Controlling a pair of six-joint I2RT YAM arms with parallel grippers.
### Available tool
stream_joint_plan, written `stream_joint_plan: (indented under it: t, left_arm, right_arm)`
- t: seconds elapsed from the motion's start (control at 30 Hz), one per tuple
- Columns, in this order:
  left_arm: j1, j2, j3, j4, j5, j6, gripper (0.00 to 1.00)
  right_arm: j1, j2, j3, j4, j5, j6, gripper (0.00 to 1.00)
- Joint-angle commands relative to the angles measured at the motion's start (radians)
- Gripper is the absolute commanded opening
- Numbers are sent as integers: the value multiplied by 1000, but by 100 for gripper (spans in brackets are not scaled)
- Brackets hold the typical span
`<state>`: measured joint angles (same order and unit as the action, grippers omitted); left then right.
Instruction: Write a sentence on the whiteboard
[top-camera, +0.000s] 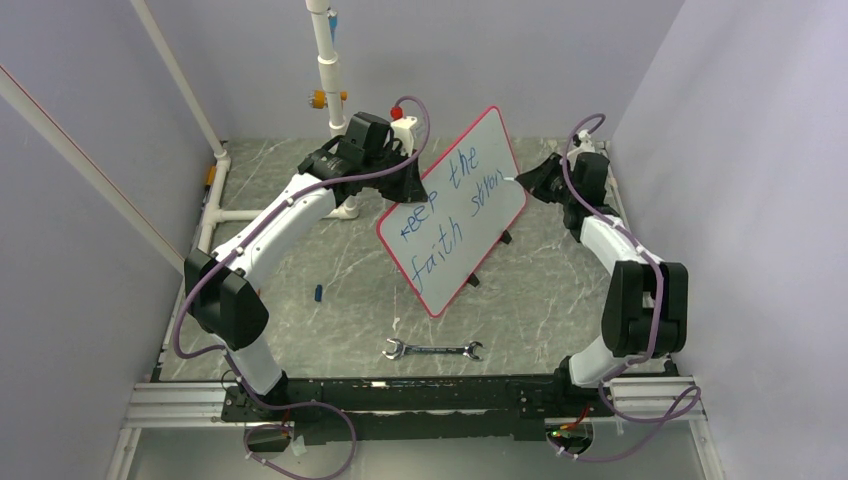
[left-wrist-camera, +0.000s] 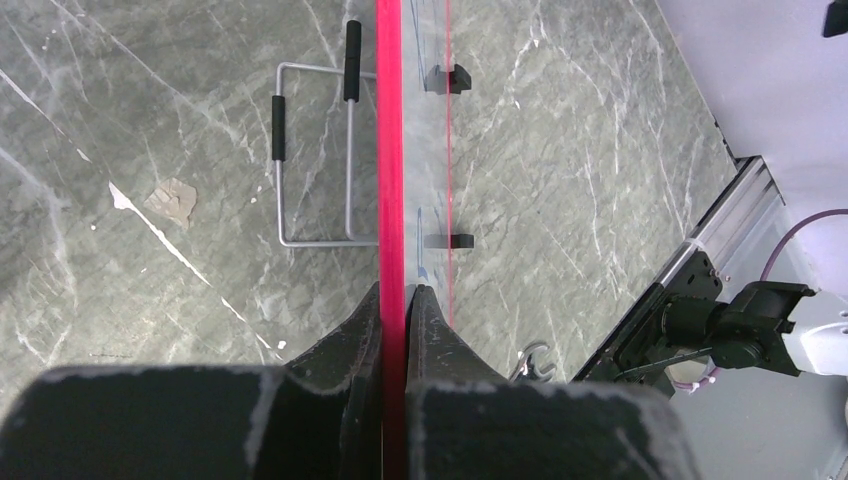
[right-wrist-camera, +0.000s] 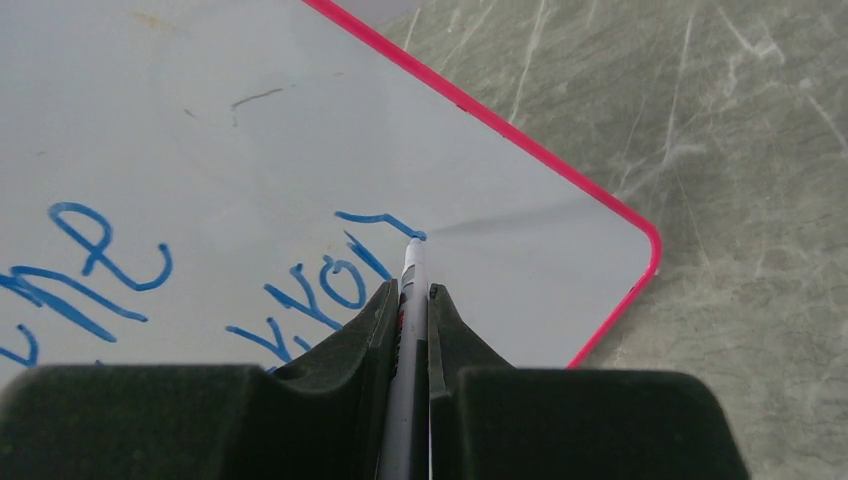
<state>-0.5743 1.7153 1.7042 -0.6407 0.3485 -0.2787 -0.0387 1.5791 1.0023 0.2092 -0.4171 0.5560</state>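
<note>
right gripper (right-wrist-camera: 410, 292) pinching marker (right-wrist-camera: 411, 262), tip apparently touching whiteboard (right-wrist-camera: 250, 130)

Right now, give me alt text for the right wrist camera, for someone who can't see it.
The right tool grips a slim white marker, its blue tip on a large white whiteboard with a red-pink rim, at the end of slanted blue handwriting near a rounded corner. Grey marbled tabletop lies beyond.
</note>
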Motion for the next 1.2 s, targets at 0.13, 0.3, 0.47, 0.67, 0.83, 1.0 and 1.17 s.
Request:
stream_joint_plan:
  t: [0.13, 0.3, 0.47, 0.67, 0.83, 1.0, 1.17]
  left_arm:
    - [-21, 9, -6, -72, -74, 144, 0]
    - [-20, 9, -6, -74, -76, 145, 0]
    - [-20, 10, -6, -73, -74, 144, 0]
    - [-21, 14, -8, -72, -74, 146, 0]
    - [-20, 20, -6, -73, -73, 145, 0]
    - [-21, 20, -7, -72, -74, 145, 0]
    - [-22, 21, -6, -73, -72, 145, 0]
  right_arm:
    - [-6, -139, 2, -27, 78, -41, 0]
    - [-21, -107, 30, -4, 74, -31, 0]
    - [-37, -39, 86, 24, 17, 5, 0]
    - [-43, 18, 133, 54, -21, 38, 0]
    - [-43, 56, 165, 61, -41, 54, 0]
    - [-43, 80, 184, 58, -38, 51, 0]
    - [-41, 97, 183, 67, -49, 60, 0]
